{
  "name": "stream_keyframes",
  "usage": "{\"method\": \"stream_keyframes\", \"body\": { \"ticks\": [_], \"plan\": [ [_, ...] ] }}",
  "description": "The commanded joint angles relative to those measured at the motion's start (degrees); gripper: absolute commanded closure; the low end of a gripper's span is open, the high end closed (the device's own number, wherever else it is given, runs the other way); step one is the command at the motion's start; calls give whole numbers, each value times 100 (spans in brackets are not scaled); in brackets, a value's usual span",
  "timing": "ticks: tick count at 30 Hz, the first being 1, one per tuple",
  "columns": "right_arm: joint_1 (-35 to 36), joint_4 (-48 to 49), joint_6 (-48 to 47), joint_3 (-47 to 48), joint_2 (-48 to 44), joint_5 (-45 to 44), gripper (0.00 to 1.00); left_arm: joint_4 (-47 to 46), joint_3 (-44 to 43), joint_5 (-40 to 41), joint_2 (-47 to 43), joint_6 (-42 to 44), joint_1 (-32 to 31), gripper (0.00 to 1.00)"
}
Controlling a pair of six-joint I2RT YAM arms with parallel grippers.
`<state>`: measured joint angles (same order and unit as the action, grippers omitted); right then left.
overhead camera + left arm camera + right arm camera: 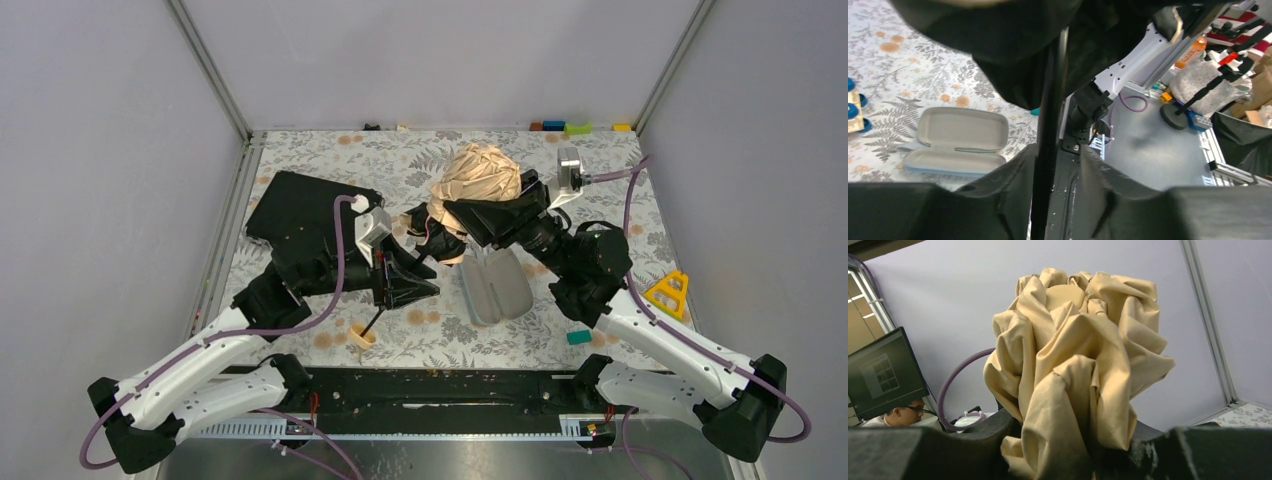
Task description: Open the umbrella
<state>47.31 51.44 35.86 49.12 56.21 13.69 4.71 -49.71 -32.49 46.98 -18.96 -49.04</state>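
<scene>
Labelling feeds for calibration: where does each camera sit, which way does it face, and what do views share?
Top external: above, behind the arms, looking down at the table; both arms show.
Left wrist: on the left gripper, looking past the umbrella's shaft to the grey case; fingers show.
Right wrist: on the right gripper, looking up at the canopy; fingers show.
All share the umbrella.

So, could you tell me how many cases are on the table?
2: a flat black case at the left, an open grey case near the middle; more may be hidden.
</scene>
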Motion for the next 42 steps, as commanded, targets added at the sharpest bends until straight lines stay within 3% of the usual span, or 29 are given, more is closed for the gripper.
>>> {"method": "stream_keyframes", "body": {
  "ticks": [1, 3, 4, 5, 9, 11, 13, 16, 19, 24, 28, 31, 42],
  "plan": [
    [7, 322, -61, 140, -50, 235, 100, -445, 43, -495, -35, 104, 18, 75],
    [6, 196, -78, 181, -19, 283, 100, -429, 5, -526, 25, 171, 23, 99],
    [6, 91, -112, 215, -13, 286, 100, -349, -31, -480, 37, 212, 24, 100],
    [6, -109, -144, 215, -32, 244, 93, -290, -40, -355, 20, 257, 19, 100],
    [6, -966, -352, 46, -287, -486, 34, -163, 160, 1051, -369, 401, 17, 100],
    [6, -1301, -496, -147, -461, -1039, 19, -120, 281, 1869, -589, 474, 17, 100],
    [13, -1781, -546, -276, -629, -1853, 14, -70, 375, 2452, -739, 524, 13, 100],
    [38, -2191, -572, -359, -739, -2696, 14, 106, 354, 2993, -723, 541, 8, 100],
    [233, -2382, -676, -273, -667, -2967, 17, 194, 332, 3201, -640, 565, 14, 100],
    [1069, -2629, -1385, 109, -533, -3757, 23, 344, 311, 3678, -538, 569, 5, 100],
    [1279, -2738, -1494, 427, -181, -3919, 28, 342, 321, 3700, -511, 593, 3, 100],
    [1339, -2901, -1647, 765, 163, -3936, 45, 343, 322, 3738, -502, 611, -8, 100],
    [1382, -4148, -1886, 1937, 1062, -4399, 55, 349, 311, 3741, -482, 665, -43, 100]
  ]
}}
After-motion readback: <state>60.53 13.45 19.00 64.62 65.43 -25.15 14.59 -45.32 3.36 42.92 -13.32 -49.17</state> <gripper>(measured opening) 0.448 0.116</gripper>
